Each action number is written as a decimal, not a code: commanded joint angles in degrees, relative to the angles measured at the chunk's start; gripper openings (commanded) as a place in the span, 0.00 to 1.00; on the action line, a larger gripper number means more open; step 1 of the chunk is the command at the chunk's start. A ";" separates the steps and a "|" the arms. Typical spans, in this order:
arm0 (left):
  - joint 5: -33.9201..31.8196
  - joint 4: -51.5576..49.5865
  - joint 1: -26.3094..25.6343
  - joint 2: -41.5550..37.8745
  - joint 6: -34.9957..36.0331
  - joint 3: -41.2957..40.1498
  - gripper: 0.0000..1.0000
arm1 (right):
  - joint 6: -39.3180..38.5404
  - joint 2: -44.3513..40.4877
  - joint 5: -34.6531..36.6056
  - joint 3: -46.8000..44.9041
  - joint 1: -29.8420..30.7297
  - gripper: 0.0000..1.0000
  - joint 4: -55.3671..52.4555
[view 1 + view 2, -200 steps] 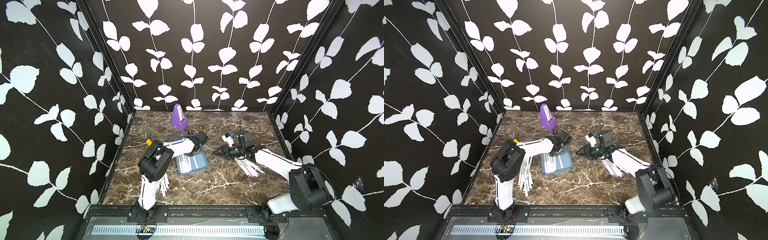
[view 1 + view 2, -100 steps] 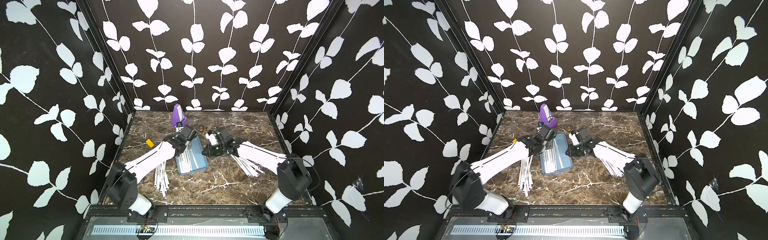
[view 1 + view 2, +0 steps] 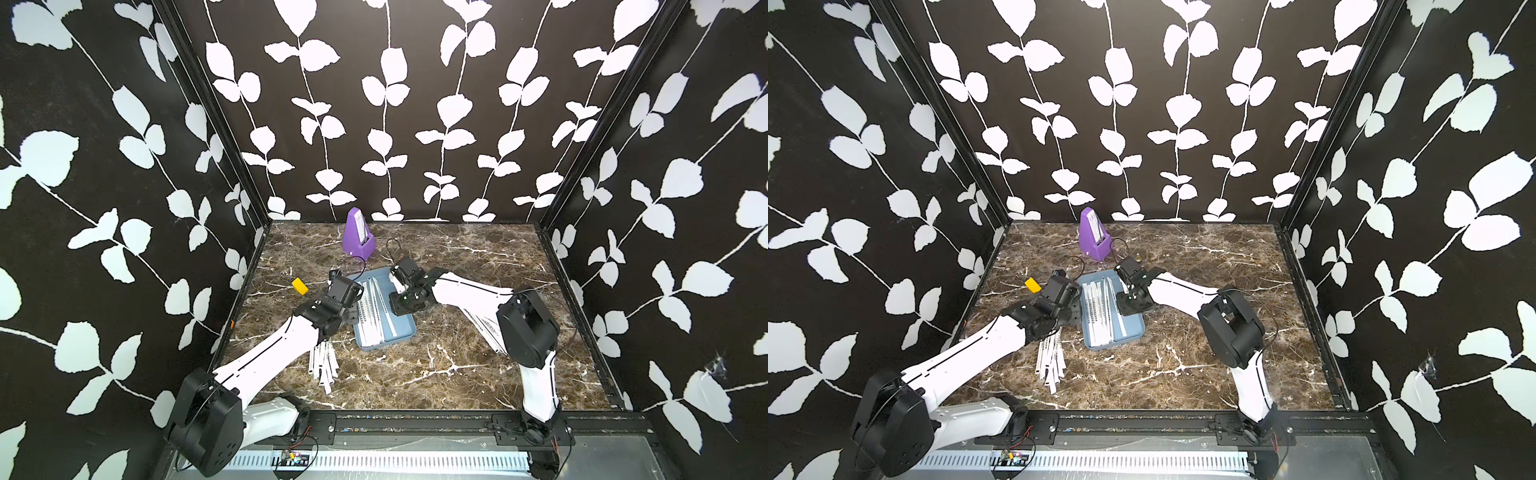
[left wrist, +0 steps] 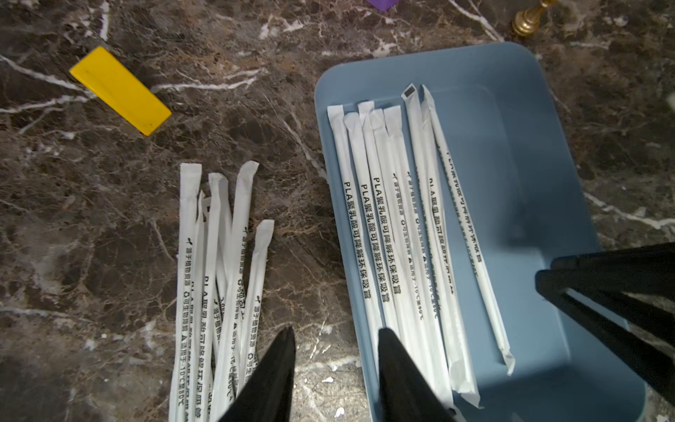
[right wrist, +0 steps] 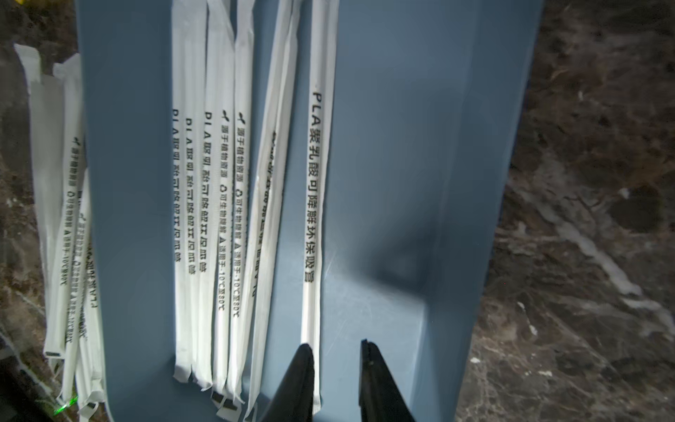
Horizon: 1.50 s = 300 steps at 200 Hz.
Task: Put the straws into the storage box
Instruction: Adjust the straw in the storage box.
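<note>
Loose white paper-wrapped straws [image 3: 325, 365] lie on the marble, upper ends hidden under the left arm. Left gripper [image 4: 336, 347] is apart and empty above the rim of the shallow light blue plastic storage box [image 3: 409, 332]. Boxed straws [image 4: 401, 219] lie lengthwise. Right gripper [image 5: 338, 350] is narrowly apart over the box, one finger covering a straw end. Further straws [image 3: 486, 330] sit mostly behind the right arm.

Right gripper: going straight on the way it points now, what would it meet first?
Probably the bare floor of the shallow light blue plastic storage box: the right gripper, jaws apart, aims down into it. The white paper-wrapped straw runs along one finger, so it might brush that first; depth is unclear.
</note>
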 commanded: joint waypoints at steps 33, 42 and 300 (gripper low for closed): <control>5.00 5.86 1.49 -1.13 -1.25 -4.69 0.39 | 0.26 5.57 2.51 7.42 1.80 0.25 -3.51; 5.11 5.89 1.53 -1.10 -1.21 -4.98 0.39 | 0.40 6.22 2.27 7.85 1.88 0.25 -3.48; 6.59 7.32 2.52 -0.18 -0.91 -5.51 0.37 | 5.35 11.17 0.02 12.85 4.30 0.17 -5.05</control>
